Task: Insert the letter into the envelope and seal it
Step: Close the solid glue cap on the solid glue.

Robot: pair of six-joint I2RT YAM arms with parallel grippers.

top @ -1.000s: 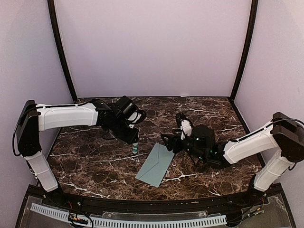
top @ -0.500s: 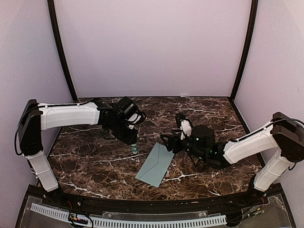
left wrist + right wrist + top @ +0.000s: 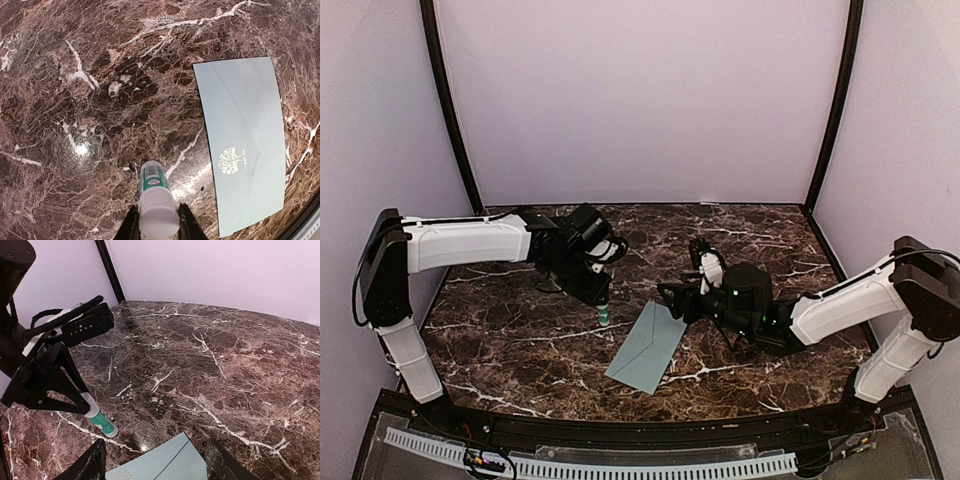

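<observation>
The pale teal envelope (image 3: 647,347) lies flat on the marble table with its flap folded down; it also shows in the left wrist view (image 3: 242,145) and the right wrist view (image 3: 165,466). The letter is not in view. My left gripper (image 3: 603,306) is shut on a white and green glue stick (image 3: 156,197), held tip-down close to the table, left of the envelope's far corner. The stick also shows in the right wrist view (image 3: 100,418). My right gripper (image 3: 672,298) is open and empty, low over the envelope's far end.
The dark marble table (image 3: 740,240) is walled by pale panels with black posts at the back corners. The left arm (image 3: 470,243) reaches in from the left, the right arm (image 3: 830,305) from the right.
My left gripper has shifted slightly toward the near left with the glue stick, lowering it. The right arm and the envelope have not moved.
</observation>
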